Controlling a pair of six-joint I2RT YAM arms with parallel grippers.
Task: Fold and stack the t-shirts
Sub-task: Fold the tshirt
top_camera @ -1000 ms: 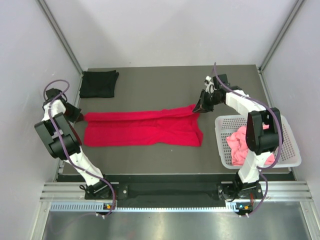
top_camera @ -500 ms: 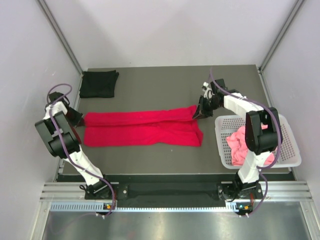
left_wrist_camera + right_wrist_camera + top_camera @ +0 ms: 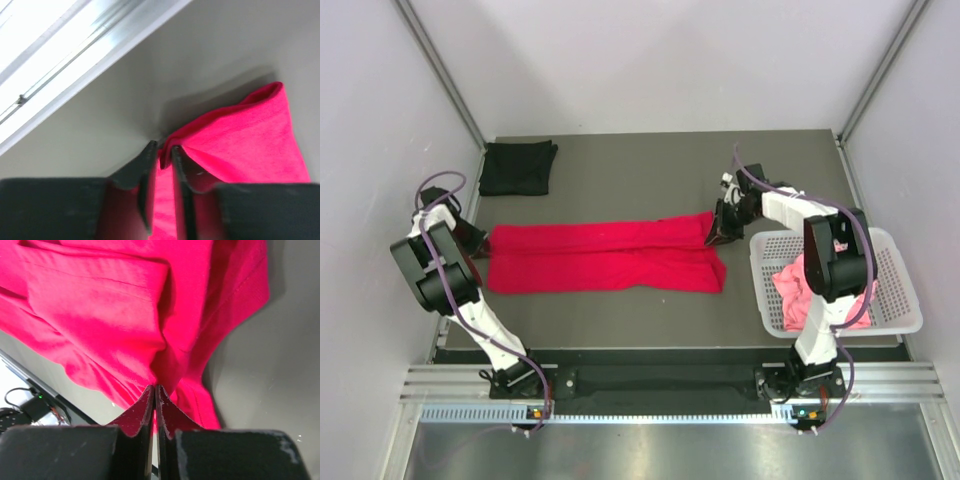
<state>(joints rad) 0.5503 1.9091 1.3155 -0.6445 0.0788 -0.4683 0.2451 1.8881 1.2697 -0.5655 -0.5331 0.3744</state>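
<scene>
The red t-shirt (image 3: 605,257) lies as a long folded band across the table's middle. My left gripper (image 3: 480,240) is at its left end. In the left wrist view its jaws (image 3: 165,147) stand a narrow gap apart, with the red cloth's (image 3: 240,140) folded edge lying between the fingertips. My right gripper (image 3: 713,236) is low at the shirt's upper right corner. Seen from the right wrist, it (image 3: 155,386) is shut on a bunched fold of the red shirt (image 3: 100,315). The black t-shirt (image 3: 518,167) lies folded at the back left. The pink t-shirt (image 3: 798,290) is crumpled in the basket.
A white lattice basket (image 3: 905,300) stands at the right edge of the table, beside the right arm. Metal frame posts rise at the two back corners. A bright rail (image 3: 75,55) runs along the table's left edge, close to the left gripper.
The right gripper has come nearer and lower with the shirt's right corner. The left gripper's jaws, shut before, have parted a little on the shirt's left end.
</scene>
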